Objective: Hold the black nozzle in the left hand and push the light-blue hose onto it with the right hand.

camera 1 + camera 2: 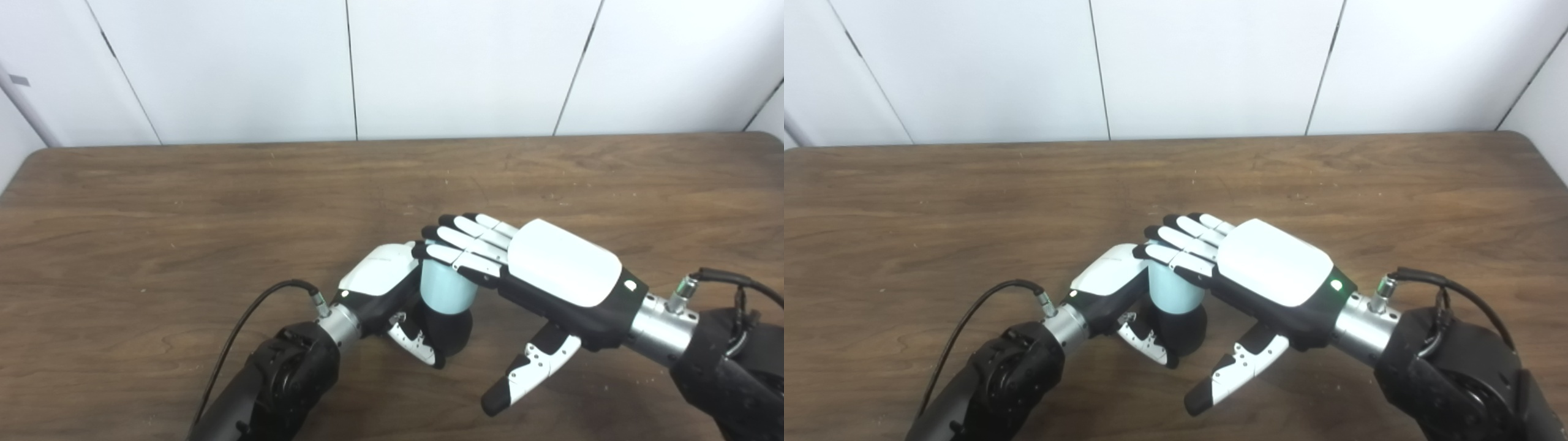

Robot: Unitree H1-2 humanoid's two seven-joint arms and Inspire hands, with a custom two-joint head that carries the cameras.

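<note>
Left hand (pixel 392 288): wrapped round the black rounded nozzle (pixel 450 331), steadying it upright, near centre of the brown wooden table (pixel 184 202).
Light-blue cylindrical hose (pixel 446 285): seated atop the nozzle.
Right hand (pixel 551 269): fingers spread flat, gripping nothing, palm over hose top, seemingly to press down.

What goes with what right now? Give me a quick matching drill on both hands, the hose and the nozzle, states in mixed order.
Things:
1. left hand
2. right hand
3. light-blue hose
4. black nozzle

States:
A. standing upright on the dark piece
B. fingers stretched flat over the top of the pale tube, thumb hanging free
C. wrapped around the dark base
D. at the bottom of the stack, partly hidden by fingers

Pairs: 1-C, 2-B, 3-A, 4-D
</note>
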